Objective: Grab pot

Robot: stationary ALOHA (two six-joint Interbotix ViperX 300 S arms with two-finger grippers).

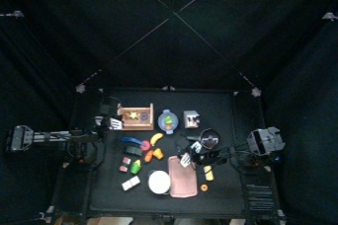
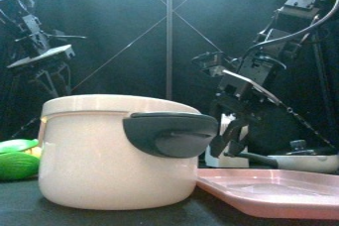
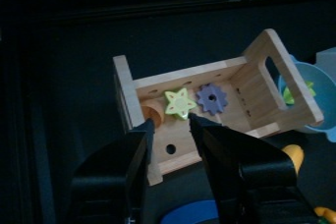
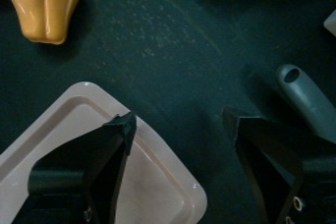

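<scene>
Cream lidded container (image 2: 99, 151) nearest, pink tray (image 2: 272, 190) beside it. Behind, right gripper (image 4: 180, 125) spread wide, one jaw over tray, pot (image 4: 306, 98) handle just beside the other. Farther left, left gripper (image 3: 171, 132) slightly parted, facing wooden box (image 3: 217, 95).

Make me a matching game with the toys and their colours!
Things:
1. star
2. gear
3. tray
4. wooden box

Colours:
A. pink
B. light brown
C. purple
D. yellow-green

Pairs: 1-D, 2-C, 3-A, 4-B
</scene>
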